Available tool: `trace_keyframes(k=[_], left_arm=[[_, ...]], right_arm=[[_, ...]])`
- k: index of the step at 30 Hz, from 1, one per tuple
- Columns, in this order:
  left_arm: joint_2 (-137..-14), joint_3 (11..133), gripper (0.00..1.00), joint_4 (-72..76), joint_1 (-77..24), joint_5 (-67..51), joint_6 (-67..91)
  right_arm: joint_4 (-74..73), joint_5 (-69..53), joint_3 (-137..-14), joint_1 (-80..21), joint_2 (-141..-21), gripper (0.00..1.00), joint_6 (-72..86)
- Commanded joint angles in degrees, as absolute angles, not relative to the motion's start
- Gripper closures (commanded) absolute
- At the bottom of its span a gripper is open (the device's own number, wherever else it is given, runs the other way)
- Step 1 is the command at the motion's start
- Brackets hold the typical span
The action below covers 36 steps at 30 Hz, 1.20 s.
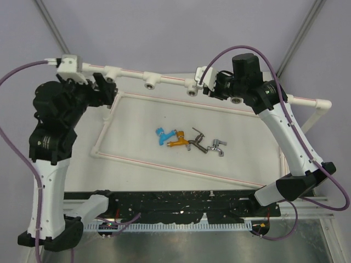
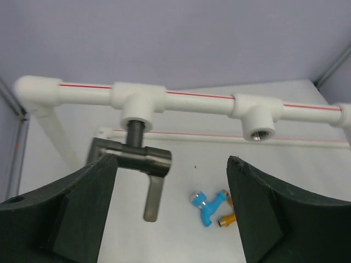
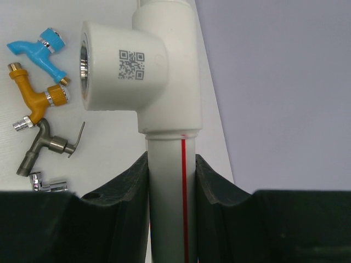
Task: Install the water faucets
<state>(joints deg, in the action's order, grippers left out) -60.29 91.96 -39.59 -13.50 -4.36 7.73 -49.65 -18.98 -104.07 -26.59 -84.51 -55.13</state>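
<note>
The larger dark-grey faucet (image 2: 131, 156) hangs with its stem in the leftmost socket (image 2: 137, 107) of the white pipe frame (image 1: 164, 76), its long arm pointing down. My left gripper (image 2: 173, 164) (image 1: 107, 87) stands open around it; the left finger (image 2: 82, 208) sits at the faucet's left end and the right finger is well apart from it. My right gripper (image 3: 171, 181) (image 1: 211, 87) is shut on the frame's top pipe (image 3: 167, 181), just below a tee (image 3: 123, 66). On the table lie the blue (image 1: 162, 134), orange (image 1: 178, 142), dark metal (image 1: 197, 139) and chrome (image 1: 218, 147) faucets.
An empty brass-lined socket (image 2: 258, 131) sits to the right of the fitted faucet, and others follow along the top pipe (image 1: 149, 84). The frame's lower pipes (image 1: 164, 164) lie flat around the loose faucets. A black rail (image 1: 175, 200) runs along the near table edge.
</note>
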Motion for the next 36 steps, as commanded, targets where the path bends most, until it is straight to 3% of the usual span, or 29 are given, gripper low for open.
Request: trace_keyframes(k=[1,7,21,28,32,36], left_arm=[[-58.6,94.7,0.15,-38.8,-2.4,-7.2,15.3],[-63.0,94.8,0.15,-40.8,10.6,-21.2,22.7],[-70.3,90.4,0.17,-37.8,17.8,-38.2,28.8],[-69.5,86.0,0.34,-31.0,17.8,-45.4,34.8],[-68.9,86.4,0.52,-30.0,17.8,-45.9,35.6],[-68.2,87.8,0.75,-30.5,17.0,-44.6,34.2]], right_arm=[[-51.3,-26.6,-101.6,-27.9,-87.8,0.95,-51.8],[-51.3,-26.8,-101.5,-27.8,-88.0,0.95,-51.8],[-50.8,-26.5,-100.7,-27.8,-87.7,0.94,-51.9],[-50.8,-26.5,-101.0,-27.8,-87.7,0.95,-51.8],[-50.9,-26.5,-101.2,-27.7,-87.7,0.95,-51.8],[-50.9,-26.6,-101.2,-27.8,-87.6,0.95,-51.7]])
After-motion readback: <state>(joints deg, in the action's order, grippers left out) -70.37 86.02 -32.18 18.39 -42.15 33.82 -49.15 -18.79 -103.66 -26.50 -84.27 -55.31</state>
